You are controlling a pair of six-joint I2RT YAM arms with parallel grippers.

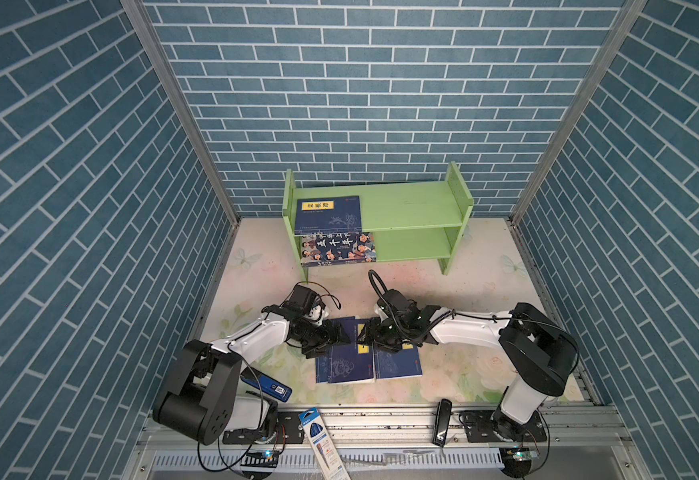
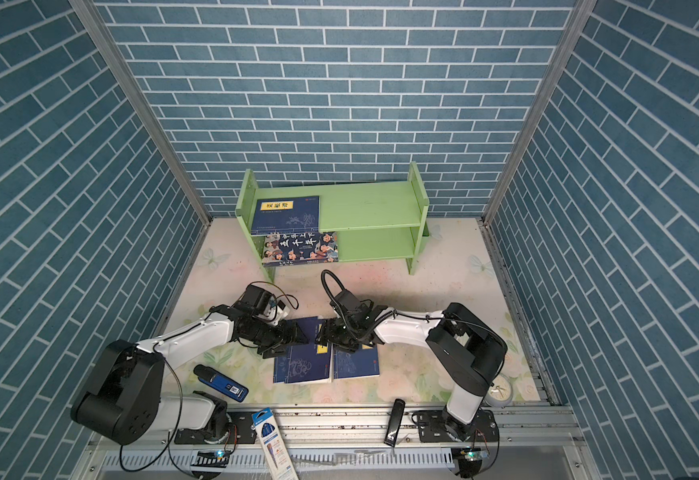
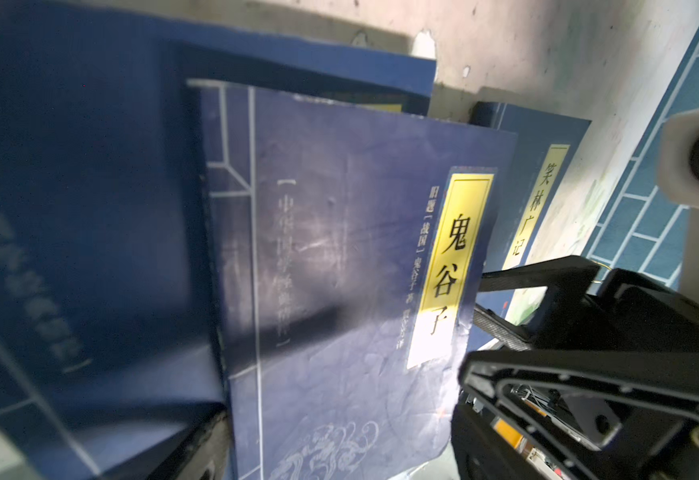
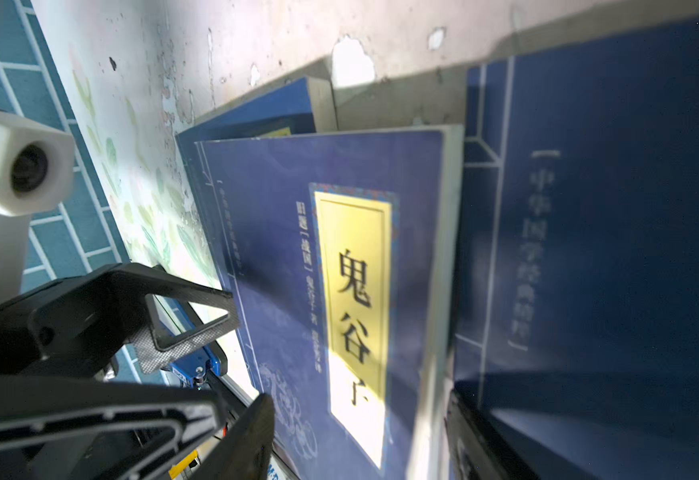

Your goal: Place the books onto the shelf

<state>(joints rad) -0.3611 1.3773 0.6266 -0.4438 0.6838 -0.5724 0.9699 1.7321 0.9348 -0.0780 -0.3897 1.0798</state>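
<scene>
Shelf (image 1: pixel 414 208): green, two tiers. At its left end the cartoon-faced book (image 1: pixel 338 249), titled 中华上下五千年, lies on the lower tier. The navy book (image 1: pixel 327 212) labelled 菜根谭 lies on the upper tier. Both have their long axes along the boards.

In front of the shelf, the 鬼谷子 book (image 3: pixel 339 270) and the 笑林广记 book (image 3: pixel 543 174) lie lengthwise toward it. These titles are legible in wrist views only.

Left gripper (image 1: pixel 348 338) and right gripper (image 1: pixel 360 337) face each other over the 鬼谷子 book, both with jaws spread.
</scene>
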